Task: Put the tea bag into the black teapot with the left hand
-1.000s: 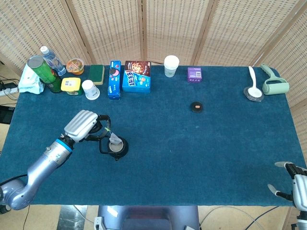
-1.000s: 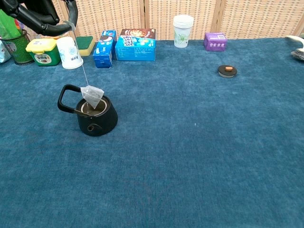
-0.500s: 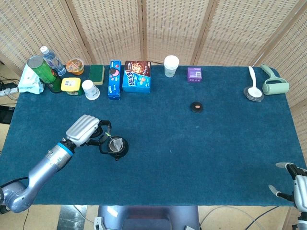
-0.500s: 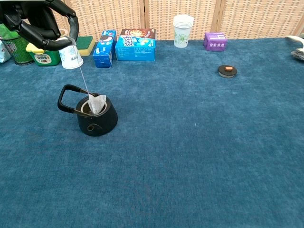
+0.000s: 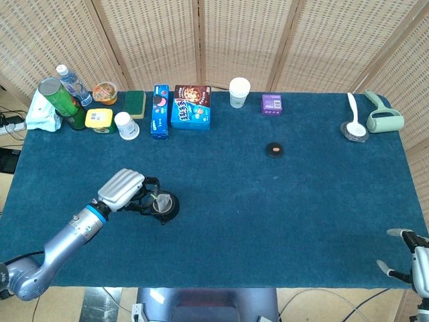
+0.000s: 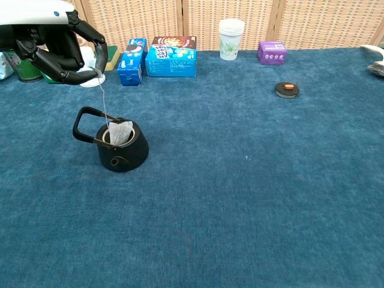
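The black teapot point(image 6: 122, 153) stands open-topped on the blue cloth, handle to its left; in the head view the teapot point(image 5: 165, 207) sits at the left front. The white tea bag point(image 6: 120, 132) hangs by its string with its lower part inside the pot's mouth. My left hand point(image 6: 63, 53) pinches the top of the string, just above and left of the pot; from the head camera the left hand point(image 5: 125, 190) is beside the pot. My right hand point(image 5: 414, 258) sits at the table's front right corner, its fingers apart, holding nothing.
The small black lid point(image 6: 287, 89) lies on the cloth to the right. Along the back edge stand blue snack boxes point(image 6: 171, 56), a paper cup point(image 6: 231, 39), a purple box point(image 6: 272, 52), a white cup point(image 5: 126, 125) and a yellow tub point(image 5: 100, 120). A white scrubbing brush lies far right.
My left hand has come down and forward toward the pot. The tea bag has sunk from above the rim to partly inside the teapot's mouth.
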Motion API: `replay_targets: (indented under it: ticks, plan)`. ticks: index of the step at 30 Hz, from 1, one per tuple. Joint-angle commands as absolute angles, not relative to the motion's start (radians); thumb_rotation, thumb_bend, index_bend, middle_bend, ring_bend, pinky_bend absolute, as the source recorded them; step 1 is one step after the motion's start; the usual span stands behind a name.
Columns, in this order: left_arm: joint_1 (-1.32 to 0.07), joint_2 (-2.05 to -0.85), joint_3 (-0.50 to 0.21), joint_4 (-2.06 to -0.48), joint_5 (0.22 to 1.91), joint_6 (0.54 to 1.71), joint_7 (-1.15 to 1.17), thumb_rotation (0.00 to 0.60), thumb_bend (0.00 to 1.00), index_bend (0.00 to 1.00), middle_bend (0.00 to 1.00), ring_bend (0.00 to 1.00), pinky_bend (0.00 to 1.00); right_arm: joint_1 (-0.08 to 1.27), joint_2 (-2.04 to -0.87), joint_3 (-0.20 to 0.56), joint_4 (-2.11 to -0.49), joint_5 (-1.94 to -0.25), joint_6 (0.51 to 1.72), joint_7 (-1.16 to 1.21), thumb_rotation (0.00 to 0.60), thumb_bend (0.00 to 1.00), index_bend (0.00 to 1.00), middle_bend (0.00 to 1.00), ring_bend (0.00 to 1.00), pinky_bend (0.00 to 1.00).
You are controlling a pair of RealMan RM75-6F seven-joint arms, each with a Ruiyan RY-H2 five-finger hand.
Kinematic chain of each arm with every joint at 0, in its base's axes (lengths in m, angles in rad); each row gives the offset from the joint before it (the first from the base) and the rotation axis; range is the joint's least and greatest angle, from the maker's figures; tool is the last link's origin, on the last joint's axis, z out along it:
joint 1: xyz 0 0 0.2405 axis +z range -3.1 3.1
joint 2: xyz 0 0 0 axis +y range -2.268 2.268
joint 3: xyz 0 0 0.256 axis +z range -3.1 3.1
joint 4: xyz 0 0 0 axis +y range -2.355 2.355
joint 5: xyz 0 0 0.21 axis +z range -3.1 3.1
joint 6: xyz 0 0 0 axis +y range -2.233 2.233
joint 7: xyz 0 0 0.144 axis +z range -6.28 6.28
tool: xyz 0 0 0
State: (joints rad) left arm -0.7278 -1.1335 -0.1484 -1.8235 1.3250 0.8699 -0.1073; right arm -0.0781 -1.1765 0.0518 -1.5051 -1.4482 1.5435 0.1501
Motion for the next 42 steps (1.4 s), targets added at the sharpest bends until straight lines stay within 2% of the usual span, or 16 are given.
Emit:
replay_targets:
  ticks: [1, 21, 25, 32, 34, 37, 42]
  plan:
    - [-0.733, -1.139, -0.144, -1.832, 1.333, 0.864, -0.104, 0.600, 0.49, 0.69, 1.00, 1.00, 1.00, -0.081, -1.177, 0.051, -1.500, -1.448, 1.544, 0.157, 0.600, 0.10, 0.32, 0.32, 0.38, 0.28]
    - [-0.809, -1.254, -0.089, -1.821, 1.317, 0.767, 0.077, 0.600, 0.48, 0.69, 1.00, 1.00, 1.00, -0.099, -1.182, 0.049, -1.460, -1.445, 1.553, 0.205, 0.600, 0.09, 0.32, 0.32, 0.38, 0.28]
    - [-0.833, -1.253, -0.084, -1.828, 1.272, 0.728, 0.116, 0.600, 0.45, 0.55, 1.00, 1.00, 1.00, -0.102, -1.182, 0.051, -1.455, -1.442, 1.555, 0.212, 0.600, 0.10, 0.32, 0.32, 0.38, 0.28]
    - [-0.858, -1.247, -0.080, -1.841, 1.229, 0.700, 0.147, 0.600, 0.45, 0.40, 1.00, 1.00, 1.00, -0.105, -1.180, 0.052, -1.452, -1.440, 1.554, 0.218, 0.600, 0.10, 0.32, 0.32, 0.38, 0.28]
    - [-0.872, -1.233, -0.075, -1.848, 1.218, 0.679, 0.160, 0.600, 0.45, 0.27, 1.00, 1.00, 1.00, -0.105, -1.178, 0.053, -1.453, -1.441, 1.555, 0.220, 0.600, 0.10, 0.32, 0.32, 0.38, 0.28]
    - [-0.883, -1.222, -0.073, -1.857, 1.203, 0.666, 0.165, 0.600, 0.45, 0.15, 1.00, 1.00, 1.00, -0.106, -1.178, 0.054, -1.453, -1.439, 1.554, 0.220, 0.600, 0.10, 0.32, 0.32, 0.38, 0.28]
    - [-0.895, -1.197, -0.077, -1.867, 1.191, 0.658, 0.159, 0.600, 0.48, 0.08, 1.00, 1.00, 1.00, -0.106, -1.179, 0.055, -1.450, -1.439, 1.553, 0.223, 0.600, 0.10, 0.32, 0.32, 0.38, 0.28]
